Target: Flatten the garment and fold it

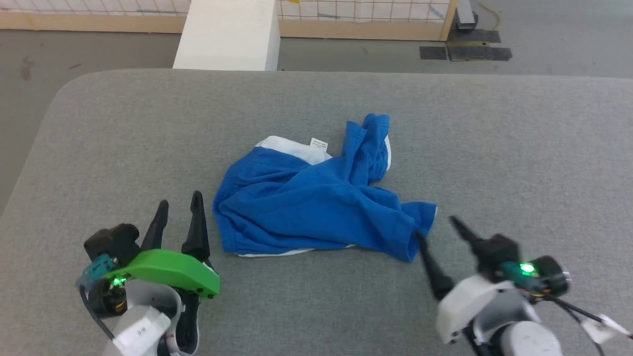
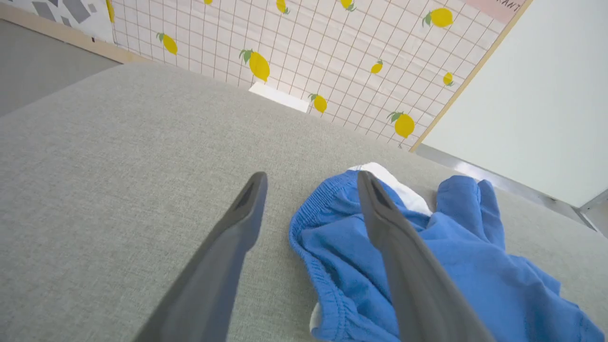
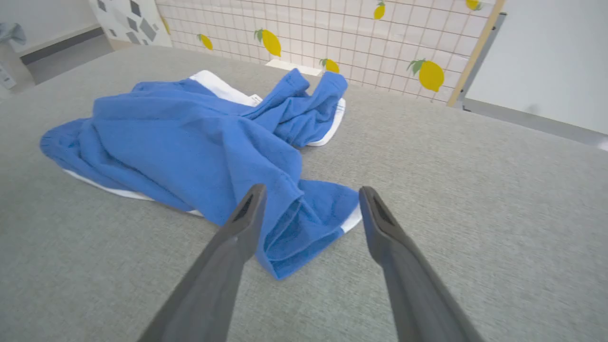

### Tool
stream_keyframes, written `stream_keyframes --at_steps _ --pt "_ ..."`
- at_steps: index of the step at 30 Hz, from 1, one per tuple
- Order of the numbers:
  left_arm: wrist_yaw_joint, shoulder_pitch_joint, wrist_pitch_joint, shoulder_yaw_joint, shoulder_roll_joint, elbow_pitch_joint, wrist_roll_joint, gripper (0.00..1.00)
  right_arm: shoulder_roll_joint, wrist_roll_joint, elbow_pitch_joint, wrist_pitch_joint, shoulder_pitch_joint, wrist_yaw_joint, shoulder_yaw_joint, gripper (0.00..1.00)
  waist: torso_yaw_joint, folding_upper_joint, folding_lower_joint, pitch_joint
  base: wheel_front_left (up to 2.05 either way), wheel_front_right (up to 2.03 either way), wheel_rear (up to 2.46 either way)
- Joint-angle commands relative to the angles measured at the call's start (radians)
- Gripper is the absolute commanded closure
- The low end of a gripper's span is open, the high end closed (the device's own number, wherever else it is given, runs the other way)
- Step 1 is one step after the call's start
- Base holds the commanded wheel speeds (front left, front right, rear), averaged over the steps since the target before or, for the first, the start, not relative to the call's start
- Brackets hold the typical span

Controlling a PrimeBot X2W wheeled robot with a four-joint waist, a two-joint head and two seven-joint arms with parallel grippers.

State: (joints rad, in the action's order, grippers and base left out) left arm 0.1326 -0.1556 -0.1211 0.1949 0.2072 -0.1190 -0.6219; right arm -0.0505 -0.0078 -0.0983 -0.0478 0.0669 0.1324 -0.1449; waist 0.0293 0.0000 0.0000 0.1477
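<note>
At the centre of the grey table point(image 1: 123, 148), blue shorts point(image 1: 306, 207) crumpled, one leg twisted toward 1 o'clock; left gripper point(image 1: 180, 199) at 8 o'clock and right gripper point(image 1: 436, 227) at 4 o'clock, straddling a hem corner, both wide and empty, seemingly placed to tug opposite edges flat

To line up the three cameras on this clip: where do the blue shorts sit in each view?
Head view: shorts at the centre of the picture.
Left wrist view: shorts at lower right.
Right wrist view: shorts at left and centre, one corner reaching mid-frame.
Shared landmark: white block behind them.
</note>
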Motion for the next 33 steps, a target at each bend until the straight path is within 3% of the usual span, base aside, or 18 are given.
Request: stream_keyframes --at_steps 1,10,11,12,13,14,18,21,28,33 --pt "-0.009 0.007 -0.039 0.001 -0.008 0.001 0.025 0.0 0.0 -0.001 -0.01 -0.023 0.025 -0.002 -0.021 0.0 0.01 0.0 0.0 0.004 0.0 0.0 0.0" --pt "-0.027 -0.028 -0.13 0.005 -0.034 -0.013 0.095 0.0 0.0 0.053 -0.112 -0.206 0.134 -0.002 -0.085 0.0 0.039 0.0 0.0 0.044 0.0 0.0 0.0" --pt "-0.029 -0.031 -0.132 0.005 -0.036 -0.017 0.097 0.0 0.0 0.057 -0.123 -0.218 0.145 -0.002 -0.086 0.07 0.041 0.0 0.0 0.047 0.0 0.0 0.0" --pt "-0.032 -0.034 -0.133 0.006 -0.038 -0.022 0.1 0.0 0.0 0.06 -0.134 -0.228 0.158 -0.002 -0.096 0.5 0.044 0.0 0.0 0.05 0.0 0.0 0.0" --pt "-0.035 -0.036 -0.134 0.006 -0.041 -0.026 0.101 0.0 0.0 0.065 -0.141 -0.232 0.167 -0.002 -0.106 0.85 0.046 0.0 0.0 0.052 0.0 0.0 0.0" --pt "-0.037 -0.039 -0.135 0.006 -0.043 -0.031 0.103 0.0 0.0 0.074 -0.147 -0.235 0.176 -0.002 -0.116 1.0 0.048 0.0 0.0 0.054 0.0 0.0 0.0" --pt "-0.043 -0.045 -0.137 0.004 -0.05 -0.046 0.108 0.0 -0.005 0.101 -0.137 -0.255 0.171 -0.002 -0.142 1.0 0.05 0.0 0.0 0.054 0.0 0.0 0.0" --pt "-0.047 -0.046 -0.138 0.002 -0.052 -0.053 0.11 0.0 -0.013 0.138 -0.063 -0.29 0.134 -0.002 -0.162 1.0 0.049 0.0 0.0 0.049 0.0 0.0 0.0" --pt "-0.046 -0.039 -0.139 -0.016 -0.038 -0.049 0.114 0.0 -0.09 0.224 0.327 -0.491 0.008 -0.002 -0.193 1.0 0.012 0.0 0.0 0.037 0.0 0.0 0.0" --pt "-0.049 -0.049 -0.139 -0.011 -0.042 -0.048 0.113 0.0 -0.13 0.258 0.497 -0.567 -0.039 -0.002 -0.17 1.0 0.005 0.0 0.0 0.034 0.0 0.0 0.0"
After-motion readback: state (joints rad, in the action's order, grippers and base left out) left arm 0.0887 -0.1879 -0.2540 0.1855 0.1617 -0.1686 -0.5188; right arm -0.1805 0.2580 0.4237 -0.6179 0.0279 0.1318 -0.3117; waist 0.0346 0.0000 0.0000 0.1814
